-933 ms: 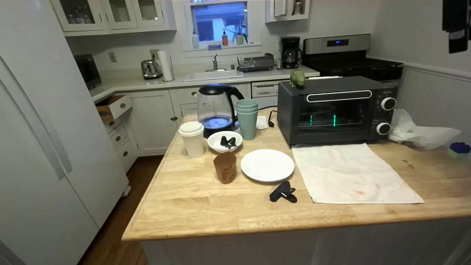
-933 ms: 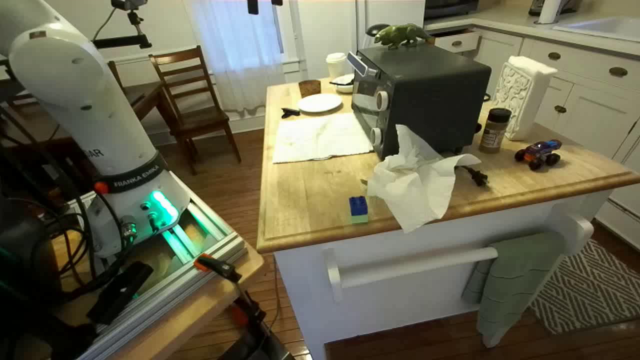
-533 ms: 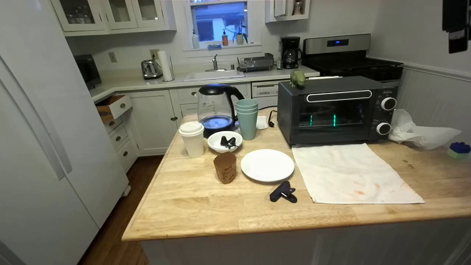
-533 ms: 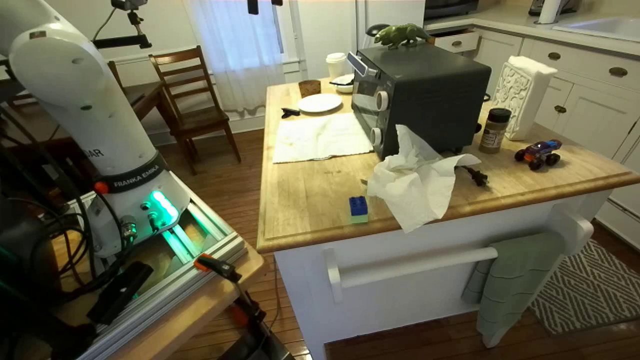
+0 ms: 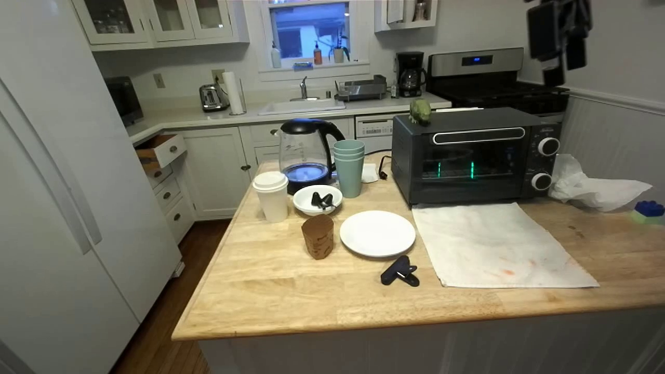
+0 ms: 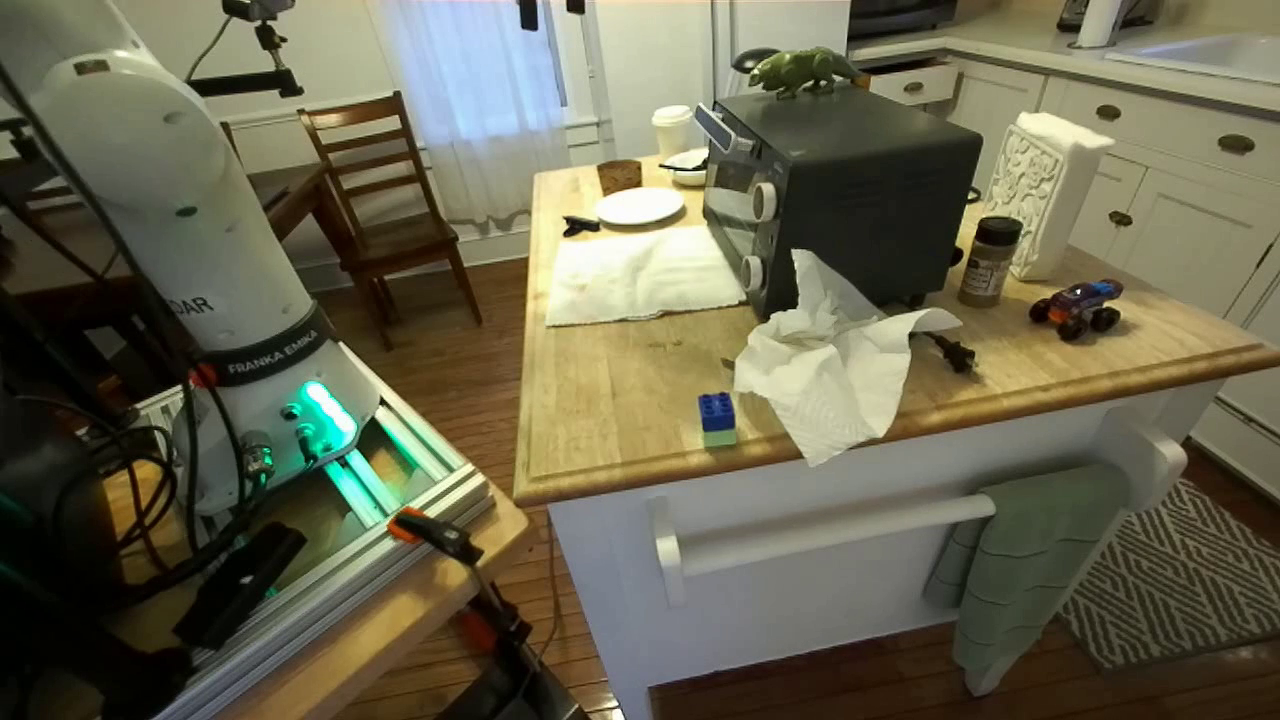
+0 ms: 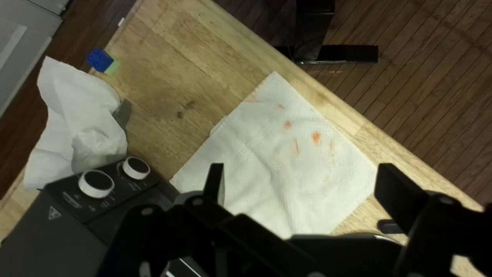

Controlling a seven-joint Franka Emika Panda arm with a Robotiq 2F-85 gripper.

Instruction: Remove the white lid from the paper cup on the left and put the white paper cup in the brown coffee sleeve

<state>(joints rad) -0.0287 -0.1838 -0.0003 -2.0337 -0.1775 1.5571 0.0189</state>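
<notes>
In my wrist view, my gripper (image 7: 300, 181) is spread wide, one white sheet (image 7: 276, 161) showing through the gap; one oven (image 7: 55, 238) stands at the lower left, one crumpled paper (image 7: 80, 119) and two stacked toy bricks (image 7: 99, 60) to the left. In an exterior view, one white lid (image 5: 270, 181) caps the one white paper cup (image 5: 274, 205) at far left. One bowl (image 5: 308, 210) sits just right of it, one kettle (image 5: 303, 150) beyond, three stacked tumblers (image 5: 350, 175) farther right. One brown coffee sleeve (image 5: 318, 237) stands nearer, beside one plate (image 5: 377, 234). In an exterior view, one jar (image 6: 989, 265) and one toy car (image 6: 1078, 308) stand behind the oven.
</notes>
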